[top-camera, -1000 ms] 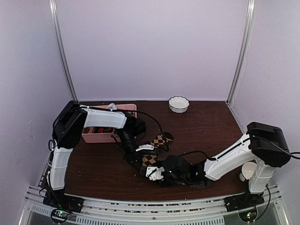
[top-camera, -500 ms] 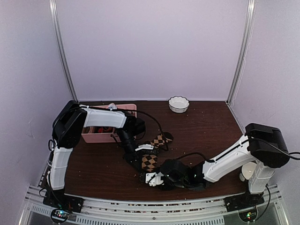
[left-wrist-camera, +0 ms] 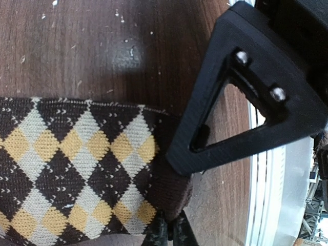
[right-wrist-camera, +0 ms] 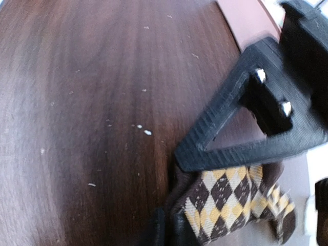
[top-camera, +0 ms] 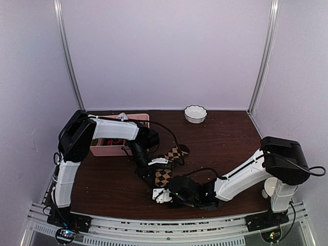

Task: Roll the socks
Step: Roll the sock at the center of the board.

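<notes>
both reach low: left tool (left-wrist-camera: 171, 233) and right tool (right-wrist-camera: 169, 228) pinch argyle sock (left-wrist-camera: 77, 169).

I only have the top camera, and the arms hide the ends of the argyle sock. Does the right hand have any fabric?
Observer: In the right wrist view, the right hand looks closed on the brown edge of the argyle sock.
Operator: And the left hand?
Observer: The left wrist view shows the left hand pinched shut on the sock's brown end.
Operator: Any roll started?
Observer: None that I can see. In the left wrist view the diamond pattern lies flat on the table.
</notes>
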